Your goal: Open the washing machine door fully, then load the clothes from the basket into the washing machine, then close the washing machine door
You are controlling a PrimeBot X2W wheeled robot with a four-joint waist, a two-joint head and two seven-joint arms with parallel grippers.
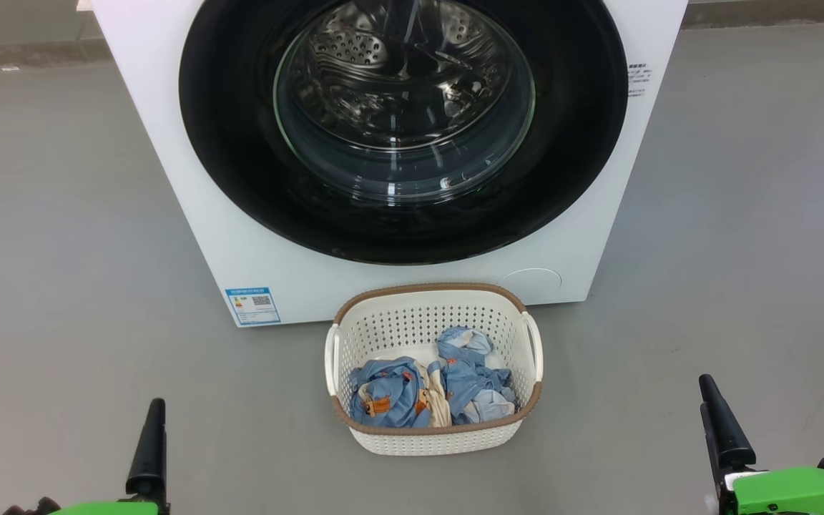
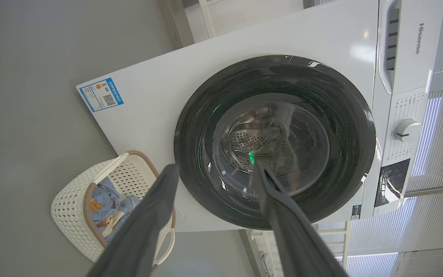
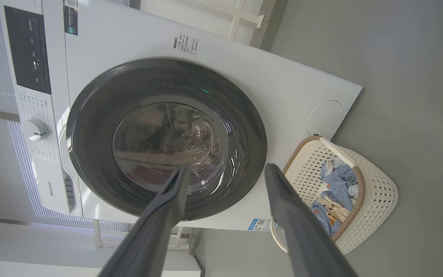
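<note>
The white washing machine (image 1: 254,236) stands straight ahead, and its glossy black round door (image 1: 240,157) lies flat against the front, with the steel drum showing through the glass. On the floor before it sits the white perforated basket (image 1: 433,436), holding two bundles of light-blue clothes (image 1: 390,400). My left gripper (image 2: 217,166) is open and empty, back from the door; one of its fingers (image 1: 149,450) shows at the lower left. Open and empty too, my right gripper (image 3: 227,168) points at the door, with one finger (image 1: 723,429) at the lower right.
Grey floor (image 1: 61,250) spreads on both sides of the machine and basket. A control panel with a dial (image 2: 407,130) runs along the machine's top. A blue energy sticker (image 1: 252,305) and a round cover (image 1: 532,279) mark its lower front.
</note>
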